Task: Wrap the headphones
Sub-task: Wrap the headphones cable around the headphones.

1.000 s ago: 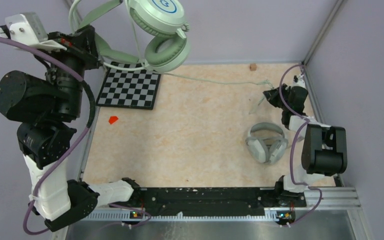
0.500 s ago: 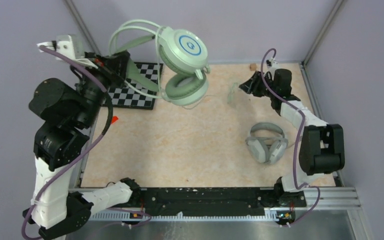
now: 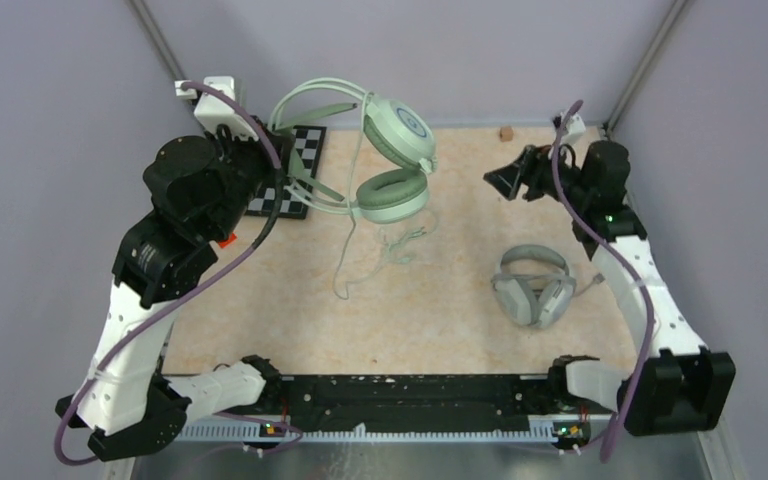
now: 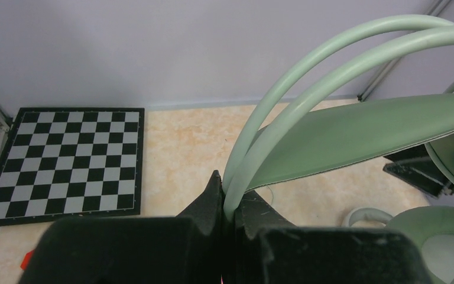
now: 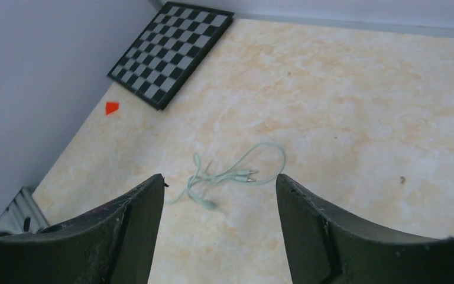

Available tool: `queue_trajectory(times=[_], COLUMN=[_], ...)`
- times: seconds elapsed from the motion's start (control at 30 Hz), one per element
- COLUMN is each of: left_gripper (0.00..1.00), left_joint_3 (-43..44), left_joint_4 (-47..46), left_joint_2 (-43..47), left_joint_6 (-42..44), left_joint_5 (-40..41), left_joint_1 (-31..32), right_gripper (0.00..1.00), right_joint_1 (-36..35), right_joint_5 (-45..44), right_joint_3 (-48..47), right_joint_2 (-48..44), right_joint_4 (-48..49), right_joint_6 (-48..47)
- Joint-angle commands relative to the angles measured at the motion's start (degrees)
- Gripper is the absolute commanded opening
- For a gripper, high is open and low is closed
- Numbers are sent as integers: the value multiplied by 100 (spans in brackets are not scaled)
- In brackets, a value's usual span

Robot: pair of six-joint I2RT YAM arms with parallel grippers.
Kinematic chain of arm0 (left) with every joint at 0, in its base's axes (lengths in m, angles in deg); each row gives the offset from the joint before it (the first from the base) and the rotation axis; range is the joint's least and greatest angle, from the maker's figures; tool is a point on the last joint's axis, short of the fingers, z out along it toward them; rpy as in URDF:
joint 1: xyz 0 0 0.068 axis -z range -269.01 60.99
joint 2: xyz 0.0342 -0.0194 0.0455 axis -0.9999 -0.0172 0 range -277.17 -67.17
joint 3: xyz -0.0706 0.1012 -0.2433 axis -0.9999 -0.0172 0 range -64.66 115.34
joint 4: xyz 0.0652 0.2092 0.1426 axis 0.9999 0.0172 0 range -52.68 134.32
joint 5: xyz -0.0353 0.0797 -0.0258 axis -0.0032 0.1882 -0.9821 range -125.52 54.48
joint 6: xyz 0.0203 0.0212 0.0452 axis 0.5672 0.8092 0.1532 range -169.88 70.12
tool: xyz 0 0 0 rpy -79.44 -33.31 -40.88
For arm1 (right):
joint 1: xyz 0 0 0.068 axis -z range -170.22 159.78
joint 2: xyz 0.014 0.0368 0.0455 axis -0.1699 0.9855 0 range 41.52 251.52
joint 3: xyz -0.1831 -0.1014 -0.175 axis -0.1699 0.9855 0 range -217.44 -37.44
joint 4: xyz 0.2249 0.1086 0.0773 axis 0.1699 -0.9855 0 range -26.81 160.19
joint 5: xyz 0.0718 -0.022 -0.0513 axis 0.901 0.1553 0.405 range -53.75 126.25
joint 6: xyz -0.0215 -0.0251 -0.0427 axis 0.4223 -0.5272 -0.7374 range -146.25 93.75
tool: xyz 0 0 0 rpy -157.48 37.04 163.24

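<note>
Fingers of the left gripper (image 4: 229, 204) clamp the mint-green round-cupped headphones (image 3: 395, 165) by the band; the right gripper (image 5: 220, 180) stands apart, empty. Trailing pale-green cable (image 5: 236, 173) could snag on the surface (image 3: 440, 300).

The right gripper (image 5: 220, 177) has its two dark fingers (image 5: 136, 225) spread wide, with nothing between them. Beyond them a pale-green cable (image 5: 236, 171) lies in loose loops on the marbled table (image 5: 343, 106). A checkerboard (image 5: 171, 50) and a red marker (image 5: 112, 107) lie by the wall (image 5: 41, 71).
</note>
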Motion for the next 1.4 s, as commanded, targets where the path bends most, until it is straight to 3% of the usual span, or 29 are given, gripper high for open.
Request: queue_trajectory(times=[0.0, 0.07, 0.13, 0.33, 0.57, 0.87, 1.13, 1.27, 1.37], left_gripper=[0, 0, 0, 0, 0, 0, 0, 0, 0], left_joint_3=[22, 9, -46, -194, -147, -83, -297, -314, -380], left_joint_4=[-808, -938, -1083, -1516, -1650, -1717, -1973, -2058, -2088], left_joint_2=[72, 65, 76, 137, 147, 54, 218, 277, 335], left_joint_6=[-404, -570, -735, -1135, -1390, -1529, -1825, -1988, -2161], left_joint_5=[-385, -649, -978, -2122, -2478, -2762, -3120, -3373, -3682], left_joint_1=[2, 2, 3, 3, 3, 3, 2, 7, 3], right_gripper=[70, 73, 74, 71, 71, 68, 63, 58, 44], right_joint_1=[-470, -1061, -1777, -3330, -4886, -5851, -5911, -5903, -5763], right_joint_5=[1099, 1109, 654, 21, -467, -1061, -1483, -1631, -1587], right_joint_3=[1455, 2261, 2691, 3105, 2918, 2763, 2817, 2912, 3023], right_joint_2=[-1392, -1878, -2217, -1826, -1096, 34, 899, 1361, 1710], right_joint_4=[2616, 4043, 4658, 5817, 6205, 6595, 7394, 7792, 8312], right_joint_6=[422, 320, -50, -294, -1187, -1503, -1580, -1738, -1406])
